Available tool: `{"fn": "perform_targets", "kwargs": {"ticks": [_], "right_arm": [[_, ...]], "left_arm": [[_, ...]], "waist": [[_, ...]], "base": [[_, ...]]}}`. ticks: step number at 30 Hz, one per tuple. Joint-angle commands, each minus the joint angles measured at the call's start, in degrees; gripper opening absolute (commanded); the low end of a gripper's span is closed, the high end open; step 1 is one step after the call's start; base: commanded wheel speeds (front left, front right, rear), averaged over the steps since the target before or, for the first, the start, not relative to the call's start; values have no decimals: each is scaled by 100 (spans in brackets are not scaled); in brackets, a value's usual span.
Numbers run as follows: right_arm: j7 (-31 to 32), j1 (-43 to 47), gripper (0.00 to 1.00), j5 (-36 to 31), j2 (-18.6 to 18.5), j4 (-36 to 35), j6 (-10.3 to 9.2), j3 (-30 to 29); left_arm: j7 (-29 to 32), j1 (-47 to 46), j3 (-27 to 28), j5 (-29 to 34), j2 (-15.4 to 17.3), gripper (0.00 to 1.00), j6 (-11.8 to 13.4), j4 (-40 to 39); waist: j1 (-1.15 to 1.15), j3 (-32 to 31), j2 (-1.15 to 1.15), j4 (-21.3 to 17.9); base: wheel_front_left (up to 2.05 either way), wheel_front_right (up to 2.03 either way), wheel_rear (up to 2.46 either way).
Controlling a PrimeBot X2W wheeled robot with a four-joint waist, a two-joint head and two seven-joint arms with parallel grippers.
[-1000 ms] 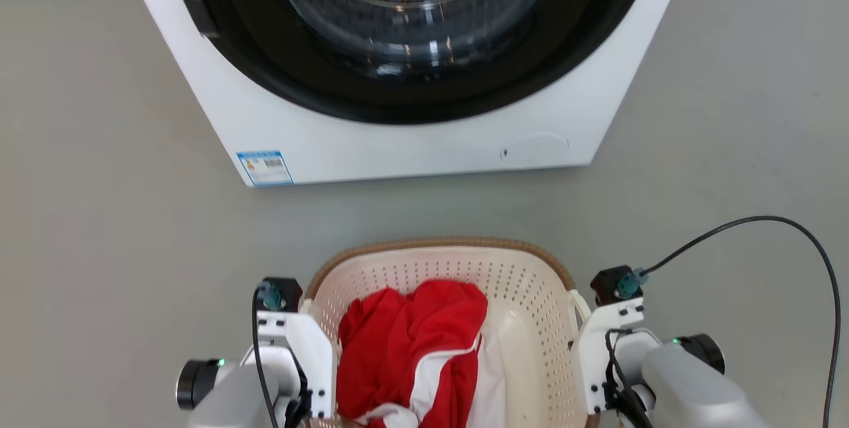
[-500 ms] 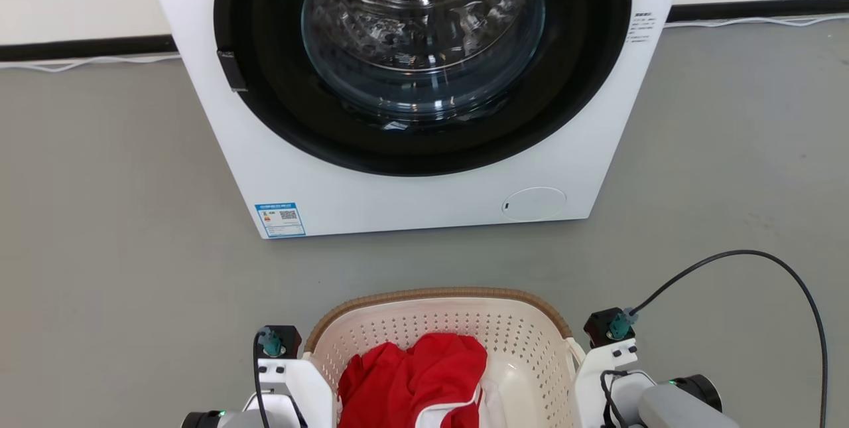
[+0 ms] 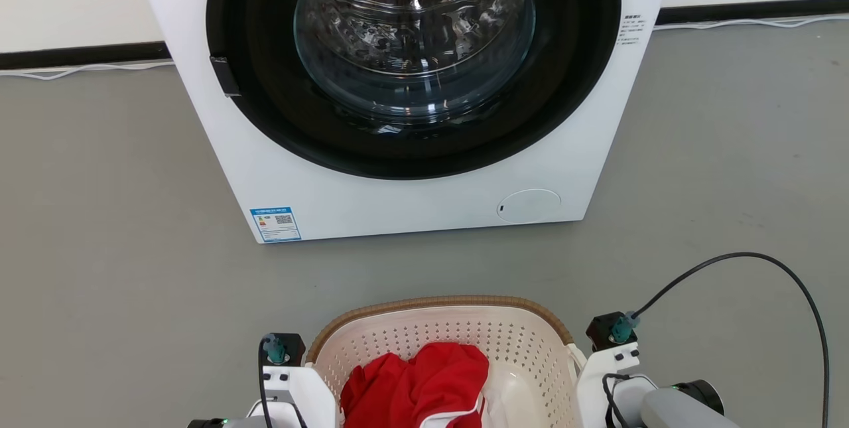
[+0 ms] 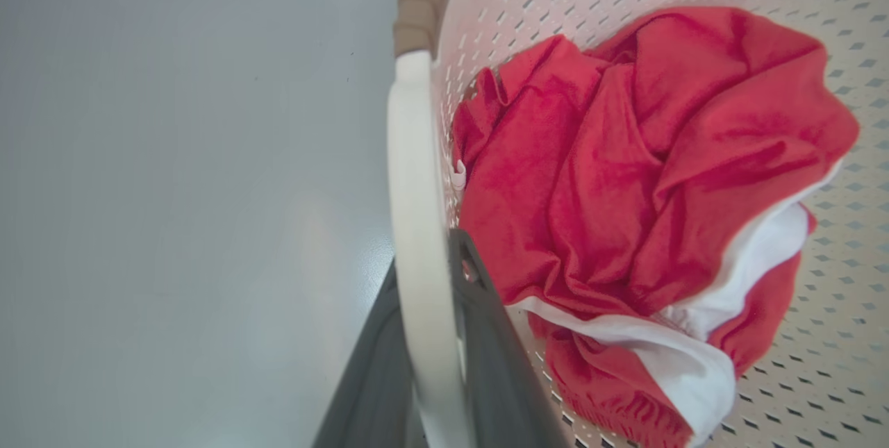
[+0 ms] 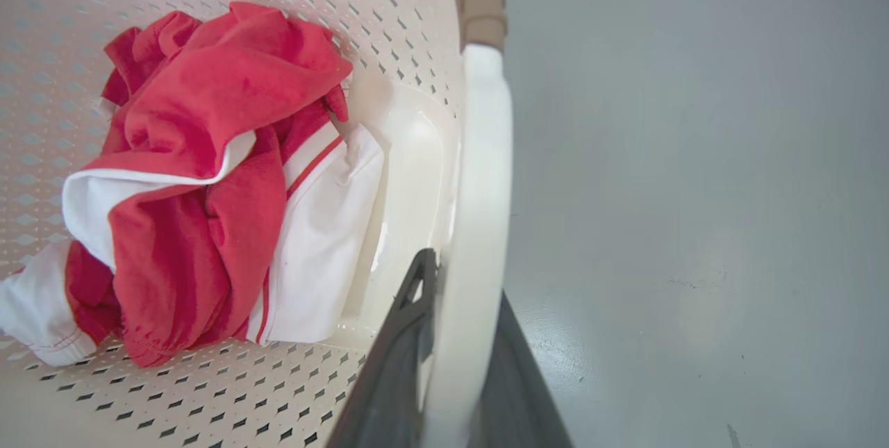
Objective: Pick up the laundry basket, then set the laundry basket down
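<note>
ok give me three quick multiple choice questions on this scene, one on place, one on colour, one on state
1. Where is the laundry basket relative to the washing machine?
A) in front of it, on the robot's side
B) on top of it
C) inside the drum

2. What colours is the garment in the basket?
A) blue and grey
B) red and white
C) all black

3. How is the left gripper?
A) open, clear of the basket
B) shut on the basket's white handle
C) shut on the garment

Answers:
1 A, bare floor lies between machine and basket in the head view.
2 B, red cloth with white panels.
3 B, its dark fingers sit on either side of the handle.
</note>
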Motion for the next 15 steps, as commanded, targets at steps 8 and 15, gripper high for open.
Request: {"fn": "perform_targets", "kwargs": {"ticks": [8, 15], "right_arm": [[-141, -1, 0, 131, 231, -178, 101, 118], [-174, -24, 0, 217, 231, -160, 101, 159]], "left_arm": [[-60, -172, -39, -123, -43, 0, 20, -36], [-77, -189, -140, -217, -43, 0, 37, -17]], "waist": [[0, -11, 0, 103], [0, 10, 0, 155]], "base": [[0, 0, 0], [0, 0, 0]]}}
